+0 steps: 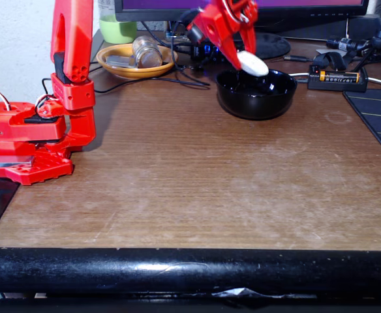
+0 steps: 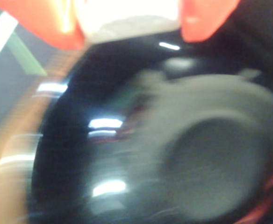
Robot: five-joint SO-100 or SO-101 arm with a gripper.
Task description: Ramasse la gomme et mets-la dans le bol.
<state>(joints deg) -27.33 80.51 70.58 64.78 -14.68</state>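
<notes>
Worn wood-grain bench (image 1: 197,182), scuffed pale and edged by a black padded bar (image 1: 190,270), is seen beneath a red claw (image 1: 246,55) clenched on la gomme (image 1: 252,63), held just above le bol (image 1: 256,98); cables and a monitor crowd the rear.

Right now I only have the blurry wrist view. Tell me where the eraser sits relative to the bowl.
Observer: In the fixed view the eraser hangs above the bowl, over its back rim, not inside yet.
Operator: Confirm the grip.
Observer: The gripper is shut on it; the eraser sticks out below the red fingers.
Operator: Report what's near the bowl.
Observer: A battery charger lies right of it, and an orange dish to the left.
</notes>
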